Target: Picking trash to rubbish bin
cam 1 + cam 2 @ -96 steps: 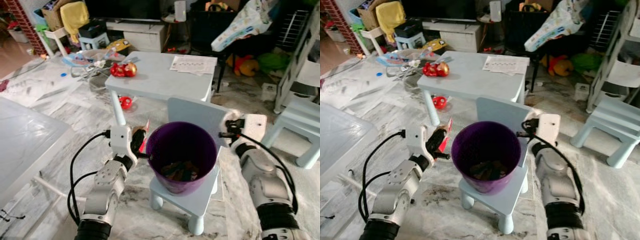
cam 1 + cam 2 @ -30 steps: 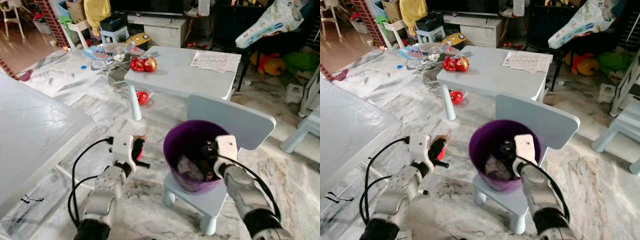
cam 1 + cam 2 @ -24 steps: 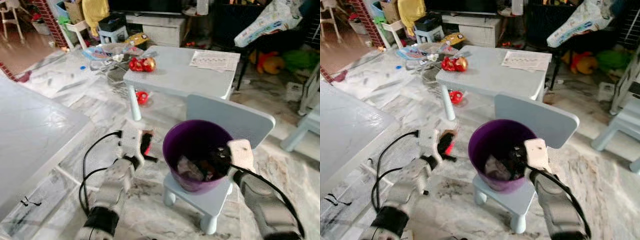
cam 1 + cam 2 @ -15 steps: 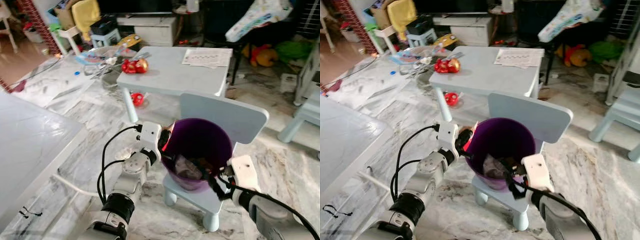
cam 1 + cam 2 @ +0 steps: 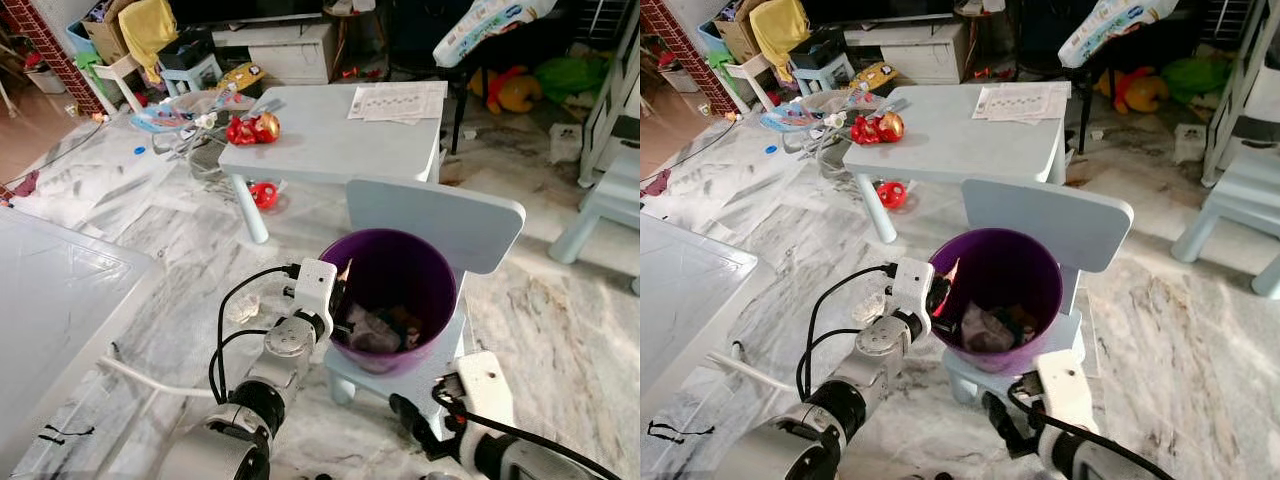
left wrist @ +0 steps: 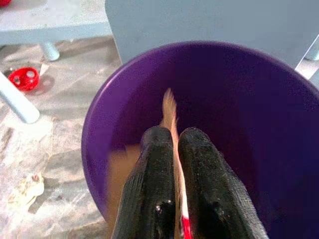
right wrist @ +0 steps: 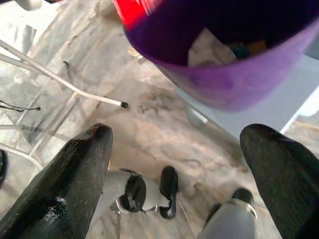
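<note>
the purple bin stands on the seat of a small pale blue chair on the marble floor, with a pale blue desk behind it carrying red items and a sheet of paper.

the big change is on the left: a second ago the left claw hung beside the bin, close to the rim; now it reaches over the near rim, fingers pressed together and pinching a thin red and tan wrapper that points down into the bin's mouth.

the right claw, which was inside the bin a second ago, has pulled back and now sits low in front of the chair, its fingers spread wide and holding nothing. crumpled trash lies on the bin's bottom.

my judgement: the right side's drop looks done, and the left wrapper is placed for release. it needs only an opening of the fingers.
</note>
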Controlling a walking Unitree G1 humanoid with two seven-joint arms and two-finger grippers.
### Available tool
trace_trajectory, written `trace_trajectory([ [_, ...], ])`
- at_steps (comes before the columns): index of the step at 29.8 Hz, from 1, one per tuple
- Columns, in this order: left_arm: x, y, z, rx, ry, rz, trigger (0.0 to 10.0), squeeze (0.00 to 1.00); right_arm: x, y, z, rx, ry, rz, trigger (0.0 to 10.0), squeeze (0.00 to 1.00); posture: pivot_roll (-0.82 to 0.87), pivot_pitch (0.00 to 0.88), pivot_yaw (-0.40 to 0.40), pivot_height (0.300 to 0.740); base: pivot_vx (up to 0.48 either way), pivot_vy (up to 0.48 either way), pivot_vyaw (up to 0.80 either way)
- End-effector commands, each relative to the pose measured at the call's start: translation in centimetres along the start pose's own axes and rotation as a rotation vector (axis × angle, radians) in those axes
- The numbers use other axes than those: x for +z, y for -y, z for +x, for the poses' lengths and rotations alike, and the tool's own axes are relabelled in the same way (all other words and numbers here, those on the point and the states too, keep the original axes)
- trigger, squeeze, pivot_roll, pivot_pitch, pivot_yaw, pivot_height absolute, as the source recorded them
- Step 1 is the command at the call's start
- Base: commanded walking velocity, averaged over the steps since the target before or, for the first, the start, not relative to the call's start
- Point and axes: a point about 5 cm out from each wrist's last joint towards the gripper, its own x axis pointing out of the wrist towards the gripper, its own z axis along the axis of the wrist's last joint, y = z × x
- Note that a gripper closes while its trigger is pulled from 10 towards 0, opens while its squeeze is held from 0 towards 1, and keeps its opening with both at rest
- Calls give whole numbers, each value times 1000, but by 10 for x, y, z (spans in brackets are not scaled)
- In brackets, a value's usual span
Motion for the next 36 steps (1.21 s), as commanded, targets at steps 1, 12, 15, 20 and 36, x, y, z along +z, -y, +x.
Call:
trace_trajectory([
  [1, 14, 25, 8, -44, 33, -27, 10000, 1000, 3, -6, -3, 15, 11, 6, 10000, 925, -297, 145, 208, 740, 0, 0, 0],
  [12, 14, 16, 8, -5, 39, -63, 10000, 1000, 6, -8, 0, 28, -5, 3, 10000, 925, -283, 127, 210, 740, 0, 0, 0],
  [15, 16, 13, 8, -10, 51, -71, 10000, 1000, 7, -7, 3, 28, -3, 2, 10000, 925, -280, 116, 208, 740, 0, 0, 0],
  [20, 24, 5, 8, -26, 90, -59, 10000, 1000, 13, -2, 11, 19, 14, -23, 10000, 933, -254, 91, 195, 740, 0, 0, 0],
  [36, 54, -48, -14, 49, 371, -29, 10000, 1000, 48, 21, 40, -163, 164, -122, 10000, 929, -164, 52, 149, 740, 0, 0, 0],
])
